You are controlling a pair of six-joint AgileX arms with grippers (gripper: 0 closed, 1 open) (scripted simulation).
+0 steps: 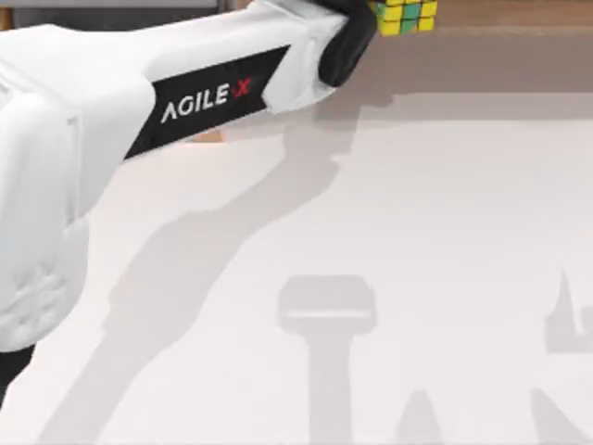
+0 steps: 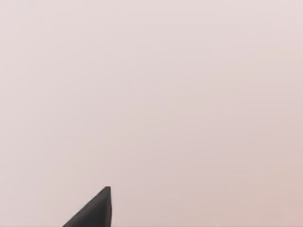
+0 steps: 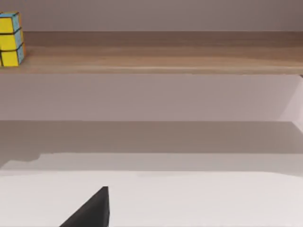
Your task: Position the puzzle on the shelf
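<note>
The puzzle point(image 1: 405, 16), a small cube of yellow, green and blue squares, sits at the far edge of the top view on the brown wooden shelf point(image 1: 519, 14). My left arm reaches across to it, and the dark end of my left gripper point(image 1: 350, 39) is right beside the cube's left side. The right wrist view shows the puzzle point(image 3: 10, 39) resting upright on the long shelf point(image 3: 165, 52), at its left part. A dark tip of my right gripper point(image 3: 92, 210) sits low over the table.
Under the shelf is a pale wall and a shadowed strip point(image 3: 151, 137), then the white table point(image 1: 389, 232) with arm shadows on it. The left wrist view faces a plain pale surface, with a dark gripper tip point(image 2: 94, 212) low in it.
</note>
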